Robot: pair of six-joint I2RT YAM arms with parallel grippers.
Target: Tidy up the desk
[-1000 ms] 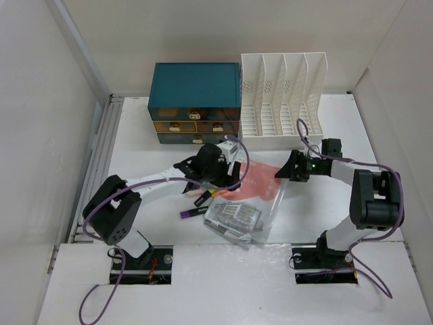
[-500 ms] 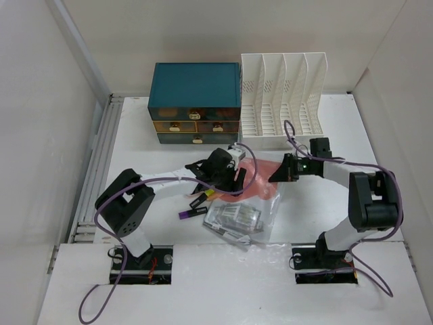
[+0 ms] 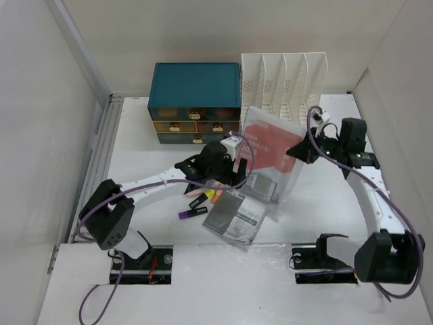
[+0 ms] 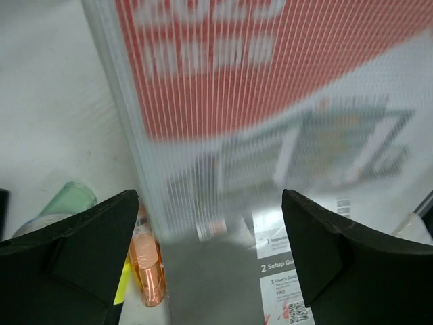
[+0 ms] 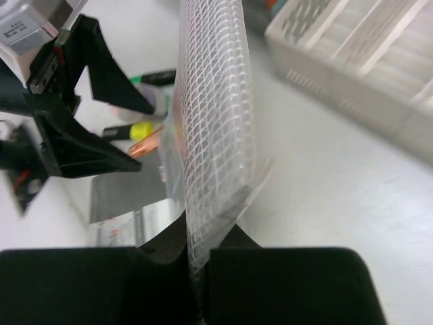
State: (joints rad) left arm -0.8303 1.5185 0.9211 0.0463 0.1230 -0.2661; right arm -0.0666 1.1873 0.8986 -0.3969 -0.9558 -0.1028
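On the white desk (image 3: 135,135), a clear mesh pouch (image 3: 270,159) with a red-printed sheet inside hangs tilted above the tabletop. My right gripper (image 3: 301,150) is shut on the pouch's right edge, and the mesh (image 5: 213,122) rises straight out of its pinched jaws (image 5: 196,250). My left gripper (image 3: 238,175) stands open at the pouch's lower left. Its fingers point at the pouch without touching it (image 4: 210,223). A grey booklet (image 3: 235,215) lies flat below.
A teal drawer box (image 3: 195,84) and a white slotted file rack (image 3: 284,88) stand at the back. Loose pens lie under the left gripper: an orange one (image 4: 147,264), a yellow one (image 3: 210,196) and a purple one (image 3: 191,213). White walls close in both sides.
The right gripper closed on the pouch and lifted it up and back toward the file rack. The left gripper's jaws widened and it stayed by the pens.
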